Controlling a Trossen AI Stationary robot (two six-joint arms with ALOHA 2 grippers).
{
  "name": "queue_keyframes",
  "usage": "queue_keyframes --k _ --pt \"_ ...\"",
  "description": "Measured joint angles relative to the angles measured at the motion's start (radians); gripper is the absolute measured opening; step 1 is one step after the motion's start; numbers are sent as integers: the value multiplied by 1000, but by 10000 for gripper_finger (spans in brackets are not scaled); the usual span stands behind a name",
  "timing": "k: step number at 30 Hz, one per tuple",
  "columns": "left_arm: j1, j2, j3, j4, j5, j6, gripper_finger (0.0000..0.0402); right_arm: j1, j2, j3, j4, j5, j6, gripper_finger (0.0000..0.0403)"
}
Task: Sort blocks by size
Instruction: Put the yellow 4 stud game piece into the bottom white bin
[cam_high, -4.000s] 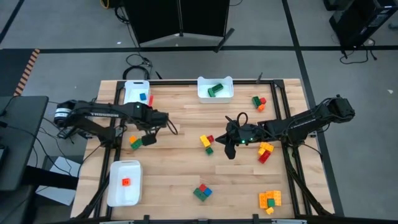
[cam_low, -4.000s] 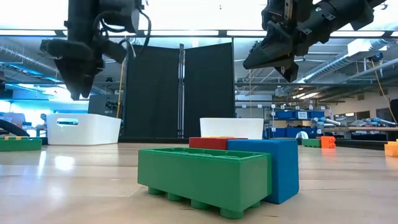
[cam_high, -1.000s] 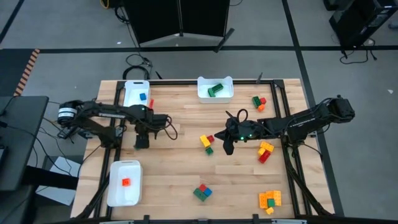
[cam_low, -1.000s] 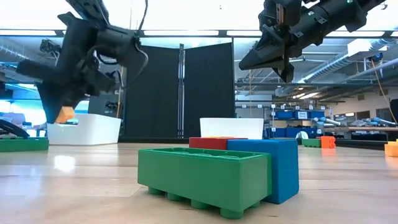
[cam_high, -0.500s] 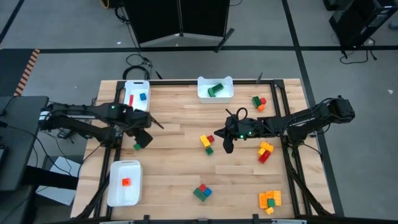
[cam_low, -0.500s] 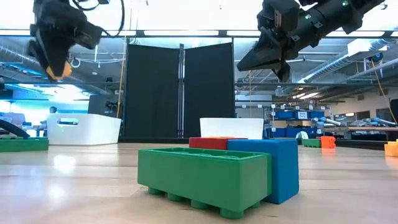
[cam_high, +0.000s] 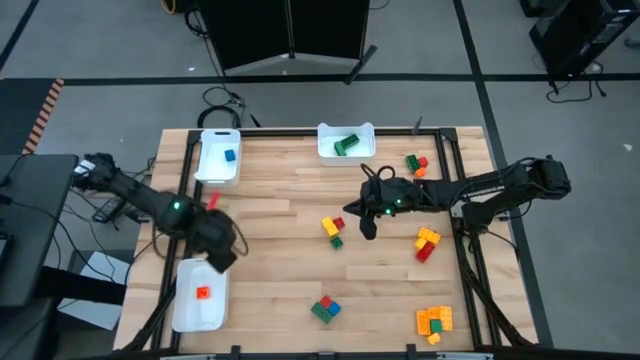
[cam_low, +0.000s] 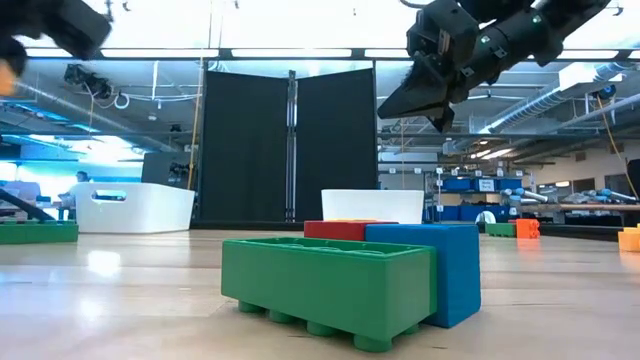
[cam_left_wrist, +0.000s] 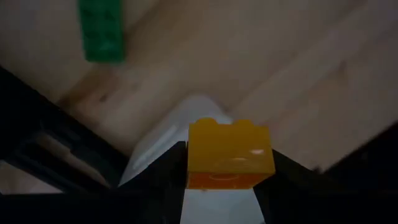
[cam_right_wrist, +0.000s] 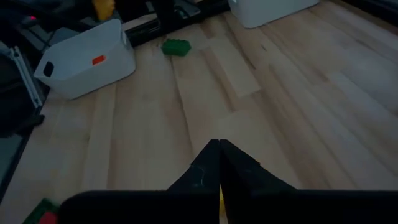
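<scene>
Orange block (cam_left_wrist: 230, 154) clamped in left gripper (cam_left_wrist: 217, 186) above near-left white tray (cam_high: 200, 295). Right gripper (cam_right_wrist: 219, 163) closed empty, mid-table. No readable writing.

Open-plan robotics lab, ceiling strip lights (cam_low: 300, 52), exposed ducts, black partition panels (cam_low: 290, 145)

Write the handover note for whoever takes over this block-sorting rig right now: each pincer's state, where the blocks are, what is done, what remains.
Left pincer: shut on an orange block, above the near-left tray, which holds one orange block.
Right pincer: shut, empty, mid-table beside the yellow-green cluster.
Done: far-left tray has a blue block; far-middle tray two green ones.
Left: loose clusters at centre and along the right side.
</scene>
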Motion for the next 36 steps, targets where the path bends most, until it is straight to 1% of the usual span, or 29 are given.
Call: queue_keyframes --k 3,5,8,11,14,18,23,26,31,36 --pt "-95 32 0 2 33 -14 166 -12 0 0 -1 -3 -3 15" --pt "-151 56 0 8 34 -13 166 -18 0 0 -1 -4 -3 21" --pt "-226 96 0 61 29 13 166 -28 0 0 0 -17 -17 25" --pt "-290 145 0 104 -6 69 166 -38 0 0 0 -26 -17 17" --pt "-342 206 0 101 -54 115 166 -46 0 0 2 -26 -13 10" --pt "-386 286 0 103 -107 118 166 -47 0 0 7 -26 -11 12" --pt "-420 374 -1 115 -114 119 166 -47 0 0 6 -25 35 20" --pt "-445 422 -1 169 -122 150 166 -47 0 0 7 -24 43 14" --pt "-484 492 -1 308 -124 265 167 -47 0 0 14 -21 77 8" --pt "-502 526 -36 386 -101 288 188 -47 0 0 20 -20 113 19"
